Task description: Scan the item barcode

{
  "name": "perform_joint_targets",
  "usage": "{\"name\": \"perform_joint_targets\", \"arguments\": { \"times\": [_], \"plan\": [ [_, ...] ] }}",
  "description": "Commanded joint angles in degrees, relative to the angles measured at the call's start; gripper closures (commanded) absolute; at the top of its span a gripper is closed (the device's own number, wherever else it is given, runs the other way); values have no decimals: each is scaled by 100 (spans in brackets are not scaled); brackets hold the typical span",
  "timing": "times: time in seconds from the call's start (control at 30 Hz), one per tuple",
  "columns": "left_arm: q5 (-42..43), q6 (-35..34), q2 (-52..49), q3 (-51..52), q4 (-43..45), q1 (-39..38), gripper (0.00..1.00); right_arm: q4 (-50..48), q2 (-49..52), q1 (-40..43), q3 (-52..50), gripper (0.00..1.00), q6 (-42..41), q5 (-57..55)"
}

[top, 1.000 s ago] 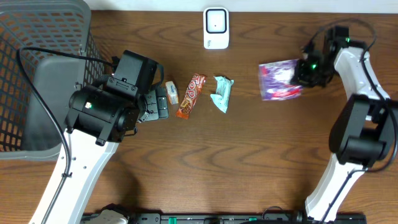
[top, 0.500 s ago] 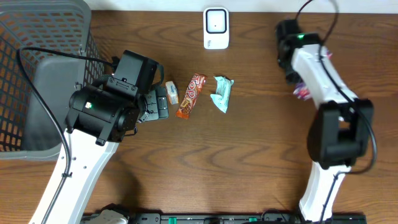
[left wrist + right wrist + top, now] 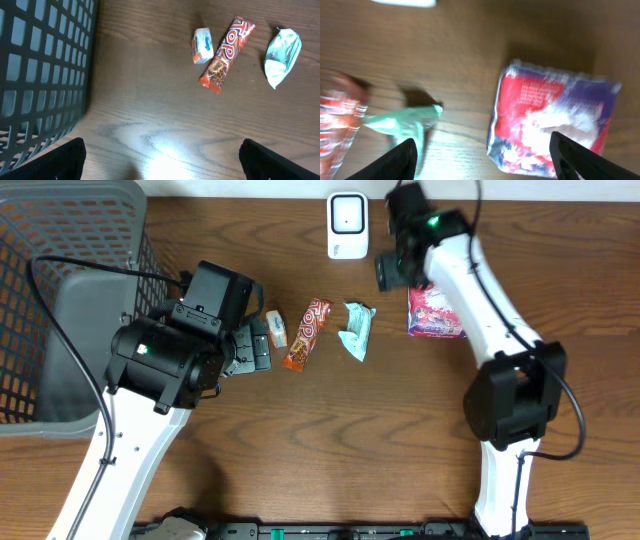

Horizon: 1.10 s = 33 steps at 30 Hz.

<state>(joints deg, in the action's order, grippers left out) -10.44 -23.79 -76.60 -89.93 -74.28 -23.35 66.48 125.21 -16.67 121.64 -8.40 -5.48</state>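
Right gripper now beside scanner, wide and empty above packet, half-hidden overhead; left gripper wide, empty.

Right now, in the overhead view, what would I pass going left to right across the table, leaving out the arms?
grey basket → small white and blue packet → orange snack bar → teal wrapper → red and purple pack

The right arm hides part of the red-purple packet, whose print is blurred.
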Motion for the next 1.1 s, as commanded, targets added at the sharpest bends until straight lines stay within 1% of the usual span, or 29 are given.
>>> {"name": "perform_joint_targets", "arguments": {
  "times": [0.0,0.03,0.17,0.23,0.37,0.5,0.57,0.6,0.67,0.73,0.77,0.83,0.87,1.0,1.07],
  "plan": [
    [-11,-11,20,-31,-11,17,2,308,-48,555,494,20,745,590],
    [-11,-13,20,-31,-9,17,2,376,-48,710,498,16,852,608],
    [-9,-11,20,-31,-11,17,2,726,13,1532,356,14,1305,1108],
    [-11,-13,20,-31,-11,17,2,767,66,2068,94,14,1620,2006],
    [-11,-11,20,-31,-11,17,2,664,188,2717,-455,16,2302,3663],
    [-11,-11,20,-31,-9,17,2,192,348,3099,-1178,16,2347,4546],
    [-11,-11,20,-31,-11,17,2,-76,437,3147,-1488,16,2345,4850],
    [-11,-11,20,-31,-11,17,2,-380,553,3156,-1808,17,2295,5084],
    [-11,-11,20,-31,-11,17,2,-625,684,3121,-2046,19,2179,5158],
    [-11,-11,20,-31,-11,17,2,-772,811,3060,-2184,24,2151,5171],
    [-11,-11,20,-31,-9,17,2,-817,874,3027,-2227,34,2135,5176],
    [-11,-13,20,-31,-11,17,2,-879,988,2942,-2271,87,2039,5171],
    [-11,-11,20,-31,-11,17,2,-887,992,2911,-2275,99,1965,5174],
    [-11,-11,20,-31,-9,17,2,-970,916,2752,-2133,99,1768,5569],
    [-11,-13,20,-31,-11,17,2,-1108,844,2662,-1919,99,1375,5906]
  ]
}}
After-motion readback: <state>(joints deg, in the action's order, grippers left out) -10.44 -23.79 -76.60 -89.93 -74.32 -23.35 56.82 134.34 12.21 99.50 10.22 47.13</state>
